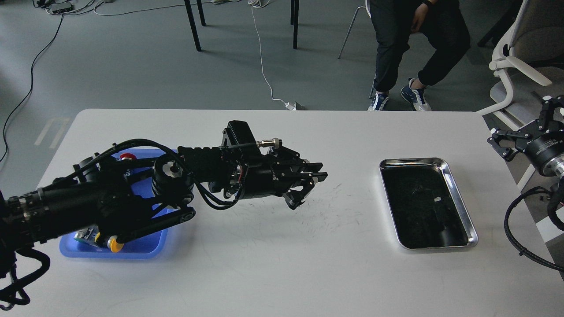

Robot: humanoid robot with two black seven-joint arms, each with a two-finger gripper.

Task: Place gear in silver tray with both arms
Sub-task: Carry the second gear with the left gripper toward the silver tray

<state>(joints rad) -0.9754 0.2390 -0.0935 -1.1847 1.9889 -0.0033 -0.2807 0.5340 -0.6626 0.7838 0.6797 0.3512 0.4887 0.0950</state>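
Centrally, the left pincer hangs over the white surface, its fingers close together; whether anything sits between them cannot be told. At right-centre the silver tray lies flat, dark bottom showing. At the right edge the right pincer stands spread wide, off the surface. At lower left a blue tray holds small coloured parts. No lettering is readable.
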